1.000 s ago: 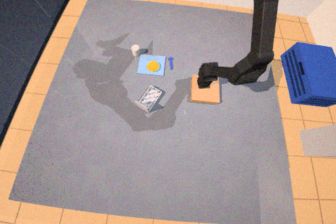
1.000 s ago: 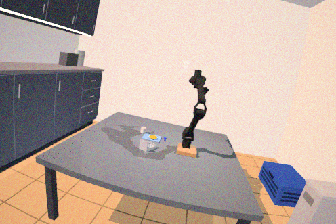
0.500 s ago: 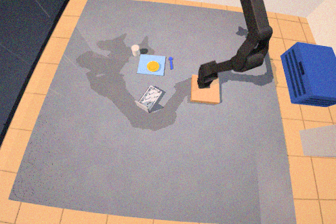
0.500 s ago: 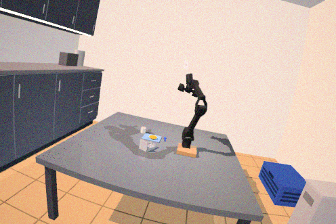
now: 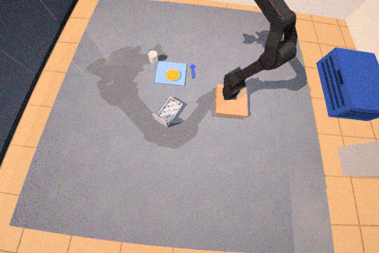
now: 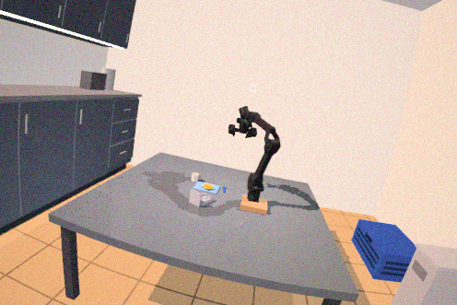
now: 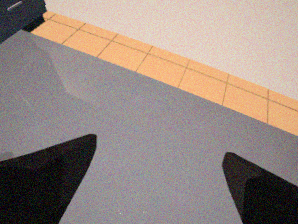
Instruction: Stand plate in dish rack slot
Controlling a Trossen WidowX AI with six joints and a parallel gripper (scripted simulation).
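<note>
A small yellow plate (image 5: 173, 75) (image 6: 208, 186) lies flat on a light blue mat (image 5: 162, 66) (image 6: 198, 186). The dish rack (image 5: 161, 120) (image 6: 195, 197) is a small pale rack with a panel at one end, standing on the table just in front of the mat. Its slots are too small to make out clearly, and no plate shows in it. My gripper (image 7: 160, 150) (image 6: 241, 133) is open and empty, high above the table, behind the plate and well clear of it and the rack. Neither the plate nor the rack shows in the wrist view.
A white cup (image 5: 153, 56) (image 6: 194, 177) stands behind the mat's left corner. A blue spoon-like object (image 5: 193, 71) (image 6: 224, 189) lies right of the mat. The arm stands on a wooden block (image 5: 231, 111) (image 6: 254, 205) to the right. A blue crate (image 5: 353, 83) (image 6: 384, 248) is beyond the table's right edge.
</note>
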